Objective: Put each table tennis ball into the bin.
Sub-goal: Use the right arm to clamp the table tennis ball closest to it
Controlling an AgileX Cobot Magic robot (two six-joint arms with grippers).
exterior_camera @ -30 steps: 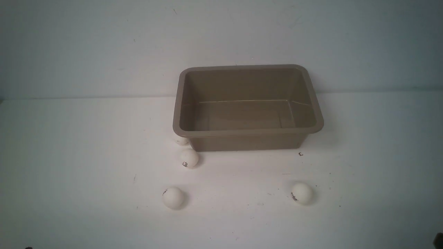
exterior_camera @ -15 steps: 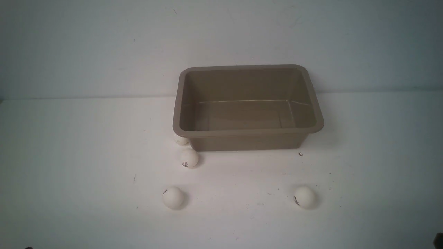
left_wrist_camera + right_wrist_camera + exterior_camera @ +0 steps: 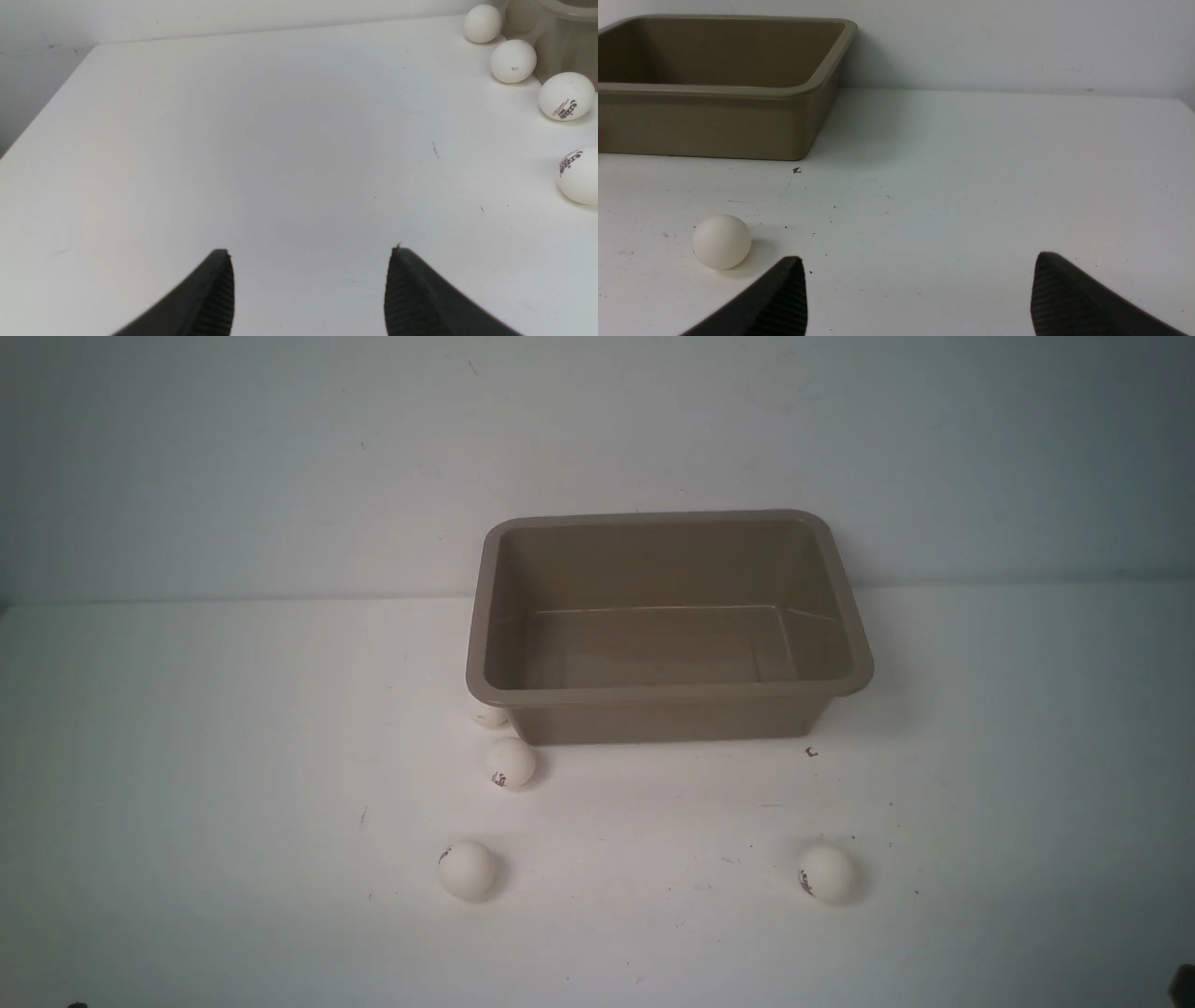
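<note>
The taupe bin [image 3: 667,693] stands empty at the middle back of the white table. Several white table tennis balls lie in front of it: one [image 3: 488,717] tucked under its front left corner, one [image 3: 511,763] just ahead of that, one [image 3: 467,870] nearer me, and one [image 3: 827,873] alone at the front right. My left gripper [image 3: 310,254] is open over bare table, with the left balls [image 3: 566,96] far off to one side. My right gripper [image 3: 919,256] is open too, and the lone ball [image 3: 721,241] lies just outside one finger [image 3: 784,298].
A pale wall rises right behind the bin. A small dark mark [image 3: 810,752] sits on the table by the bin's front right corner. The table's left edge [image 3: 46,107] shows in the left wrist view.
The lone ball at the front right has rolled slightly to the right and toward me. The other balls, the bin and both grippers look unchanged.
</note>
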